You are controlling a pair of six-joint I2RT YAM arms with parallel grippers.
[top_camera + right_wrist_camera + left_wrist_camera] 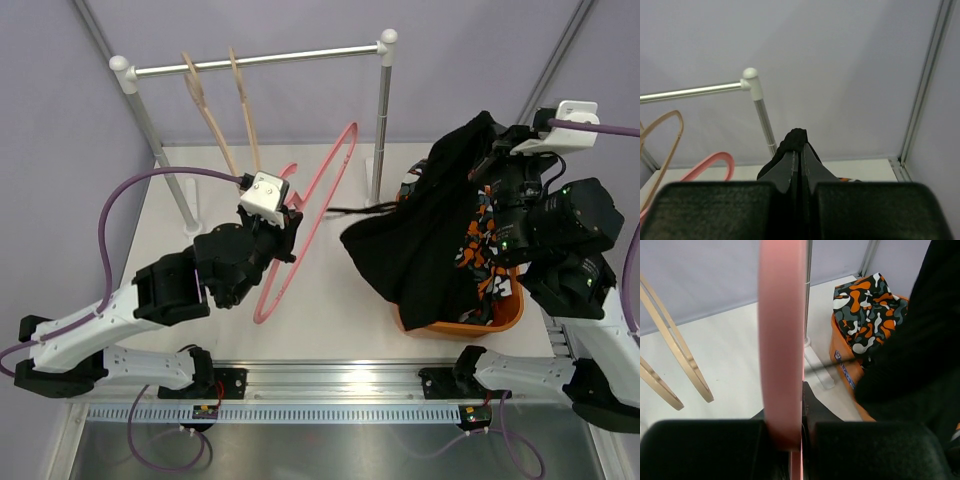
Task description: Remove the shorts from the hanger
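Note:
My left gripper (288,226) is shut on a pink hanger (318,215) and holds it tilted above the table; in the left wrist view the pink hanger (782,335) fills the gap of the gripper (802,407). My right gripper (497,150) is shut on a fold of black shorts (430,235), which hang down over an orange basket (505,318). The right wrist view shows the gripper (800,150) pinching the black shorts (796,136). Patterned shorts (482,240) lie in the basket, as do the patterned shorts (867,315) in the left wrist view. A thin dark string runs from the hanger towards the black shorts.
A metal clothes rack (260,60) stands at the back with two wooden hangers (215,110) on its rail. Its right post (381,120) rises between the pink hanger and the basket. Grey walls close in the back and sides.

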